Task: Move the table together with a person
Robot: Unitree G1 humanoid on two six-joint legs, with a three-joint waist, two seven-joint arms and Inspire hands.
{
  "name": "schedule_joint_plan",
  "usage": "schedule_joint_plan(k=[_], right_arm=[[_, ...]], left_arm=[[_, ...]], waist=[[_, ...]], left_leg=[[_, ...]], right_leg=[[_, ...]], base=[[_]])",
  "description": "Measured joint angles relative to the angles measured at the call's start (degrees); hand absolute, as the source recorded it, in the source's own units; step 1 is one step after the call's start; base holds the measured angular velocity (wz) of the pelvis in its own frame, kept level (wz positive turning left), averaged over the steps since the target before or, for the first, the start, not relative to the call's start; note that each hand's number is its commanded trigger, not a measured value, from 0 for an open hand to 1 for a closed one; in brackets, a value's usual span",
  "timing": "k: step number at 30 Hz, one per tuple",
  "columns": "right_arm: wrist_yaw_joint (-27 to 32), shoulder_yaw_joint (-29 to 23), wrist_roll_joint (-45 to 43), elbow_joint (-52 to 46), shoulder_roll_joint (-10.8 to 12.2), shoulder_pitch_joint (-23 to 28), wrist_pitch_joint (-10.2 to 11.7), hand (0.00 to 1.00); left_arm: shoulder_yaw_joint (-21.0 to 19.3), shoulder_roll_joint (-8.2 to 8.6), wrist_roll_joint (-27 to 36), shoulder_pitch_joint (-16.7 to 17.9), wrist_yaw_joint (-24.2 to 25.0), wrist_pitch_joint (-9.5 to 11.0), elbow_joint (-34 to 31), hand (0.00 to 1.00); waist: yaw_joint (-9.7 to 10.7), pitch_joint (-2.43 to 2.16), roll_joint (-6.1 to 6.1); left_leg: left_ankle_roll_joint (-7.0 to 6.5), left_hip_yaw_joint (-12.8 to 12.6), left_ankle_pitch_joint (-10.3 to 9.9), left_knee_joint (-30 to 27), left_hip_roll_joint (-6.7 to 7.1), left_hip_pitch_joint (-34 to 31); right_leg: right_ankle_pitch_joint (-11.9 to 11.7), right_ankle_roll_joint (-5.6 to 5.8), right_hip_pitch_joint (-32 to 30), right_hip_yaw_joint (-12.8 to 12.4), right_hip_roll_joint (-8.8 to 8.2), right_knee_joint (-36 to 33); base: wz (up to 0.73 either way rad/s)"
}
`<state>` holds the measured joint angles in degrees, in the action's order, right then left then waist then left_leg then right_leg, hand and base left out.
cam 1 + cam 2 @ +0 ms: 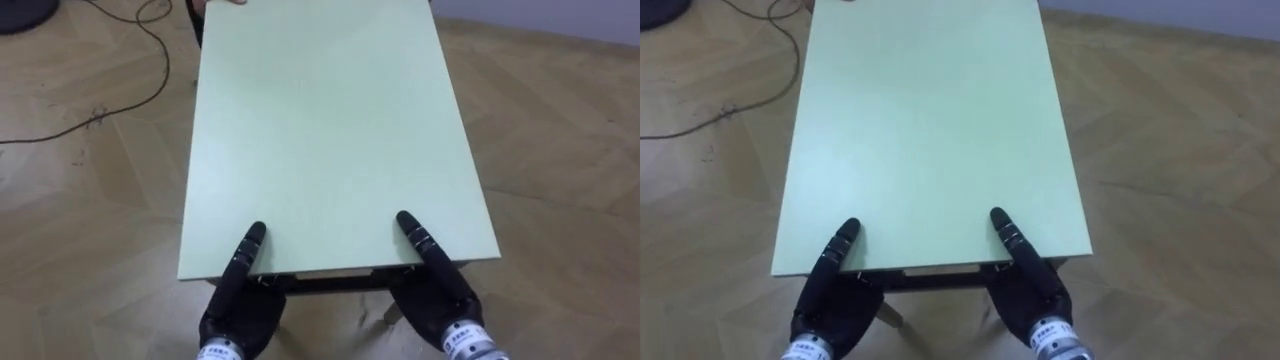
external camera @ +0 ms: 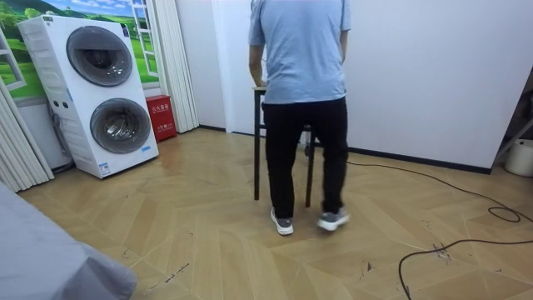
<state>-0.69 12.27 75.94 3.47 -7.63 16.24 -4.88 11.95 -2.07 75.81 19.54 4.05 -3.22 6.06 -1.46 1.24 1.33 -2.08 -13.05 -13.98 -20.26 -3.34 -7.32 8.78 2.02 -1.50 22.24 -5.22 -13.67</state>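
wooden floor (image 1: 80, 220), cable (image 1: 95, 121) beside table (image 1: 330, 130)

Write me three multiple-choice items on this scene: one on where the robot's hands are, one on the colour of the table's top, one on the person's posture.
1. Where are the left hand and the right hand?
A. On the floor.
B. At the near edge of the table.
C. At the table's far end.

2. What colour is the table's top?
A. Red.
B. Black.
C. Pale green.

3. How is the person placed in the room view?
A. Standing at the table.
B. Sitting on the floor.
C. Lying down.

Key:
1 B: in the eye views both hands meet the edge nearest the robot.
2 C: the whole top is pale green.
3 A: the person is upright by the table, back to the camera.
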Motion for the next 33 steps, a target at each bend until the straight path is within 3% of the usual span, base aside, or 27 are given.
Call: schedule_joint_plan(k=[2, 5, 8, 12, 15, 17, 18, 20, 22, 27, 33], right_arm=[[-0.1, 0.0, 0.0, -0.2, -0.6, 0.1, 0.0, 1.0], [0.2, -0.1, -0.1, -1.0, -1.0, 0.1, 0.0, 1.0], [0.5, -0.1, -0.5, -1.1, -1.0, -0.2, 0.0, 1.0], [0.8, -0.4, -1.1, -1.2, -1.0, -0.2, 0.0, 1.0], [0.9, -0.7, -1.6, -1.2, -1.0, -0.4, 0.0, 1.0], [0.8, -0.8, -1.9, -1.2, -1.0, -0.2, 0.3, 1.0], [0.8, -0.8, -1.9, -1.2, -1.0, -0.2, 0.3, 1.0], [0.8, -0.9, -1.9, -1.2, -1.0, 0.2, 0.3, 1.0], [0.8, -0.9, -1.9, -1.2, -0.5, 0.4, 0.3, 1.0], [0.8, -1.1, -1.9, -1.2, 0.0, 0.3, 0.4, 1.0], [1.3, -0.5, -1.9, -1.2, 0.3, 0.2, 0.9, 1.0]], left_arm=[[0.0, 0.13, 0.4, 0.0, 0.0, -0.4, 0.2, 1.0], [0.1, 0.58, 0.3, 0.0, -0.2, -0.4, 0.2, 1.0], [0.1, 0.84, 0.4, -0.1, -0.3, -0.1, 0.2, 1.0], [0.3, 1.22, 0.4, -0.1, -1.1, -0.1, 0.2, 1.0], [0.8, 1.29, 0.4, -0.2, -1.2, 0.4, 0.2, 1.0], [1.8, 1.2, 0.0, -0.4, -1.2, 1.2, 0.2, 1.0], [1.8, 1.18, 0.0, -0.5, -1.2, 1.2, 0.2, 1.0], [2.1, 0.66, 0.1, -0.7, -1.3, 1.2, 0.2, 1.0], [1.9, 0.58, 0.1, -1.0, -1.4, 1.2, 0.2, 1.0], [1.9, 0.23, 0.7, -0.9, -1.5, 1.2, 0.2, 1.0], [2.5, -0.6, 1.2, -0.8, -2.1, 2.3, -0.3, 1.0]], waist=[[1.2, 0.45, 0.8], [1.9, 0.32, 1.23], [2.9, 0.26, 1.44], [2.5, 0.26, 1.47], [2.6, 0.27, 1.44], [3.1, 0.32, 1.35], [3.4, 0.4, 1.22], [5.0, 0.39, 0.57], [5.3, 0.44, -0.64], [2.6, 0.58, -1.53], [-0.8, 0.56, -1.42]], left_leg=[[-0.07, 2.0, 0.1, 0.3, 0.44, -0.5], [-0.54, 4.2, 1.2, 0.4, 2.04, -2.2], [-0.98, 3.9, 2.0, -0.4, 2.1, -3.8], [-1.76, 3.8, 2.5, -0.3, 2.71, -3.9], [-2.65, 5.3, 3.0, 0.2, 4.11, -3.9], [-3.23, 8.1, 3.4, 0.6, 5.4, -4.0], [-3.38, 9.0, 3.5, 0.6, 5.8, -4.0], [-3.74, 12.4, 3.9, 0.2, 7.44, -3.7], [-3.68, 13.5, 4.0, -0.1, 8.43, -3.8], [-3.06, 14.3, 4.2, -0.4, 9.05, -4.2], [-2.01, 17.7, 4.8, -1.9, 9.06, -6.3]], right_leg=[[0.4, 0.12, 1.1, 2.0, -0.29, 0.0], [1.9, 0.47, 1.0, 4.5, -1.71, -0.2], [2.3, 0.88, 0.9, 7.7, -2.71, -1.4], [2.9, 1.78, 0.7, 8.0, -4.38, -4.6], [3.3, 2.06, 0.2, 6.0, -5.67, -7.6], [3.3, 2.01, 0.0, 2.5, -5.99, -9.7], [3.3, 1.99, 0.0, 1.4, -5.94, -10.0], [4.2, 1.88, 1.1, -3.6, -5.18, -8.5], [5.3, 1.88, 2.4, -7.2, -3.95, -5.0], [4.8, 2.46, 5.7, -7.1, -2.71, 0.1], [4.8, 2.45, 6.8, -5.7, -1.16, 1.1]], base=[[0.61], [0.6], [0.69], [0.53], [0.47], [0.6], [0.76], [0.75], [0.44], [0.2], [0.37]])
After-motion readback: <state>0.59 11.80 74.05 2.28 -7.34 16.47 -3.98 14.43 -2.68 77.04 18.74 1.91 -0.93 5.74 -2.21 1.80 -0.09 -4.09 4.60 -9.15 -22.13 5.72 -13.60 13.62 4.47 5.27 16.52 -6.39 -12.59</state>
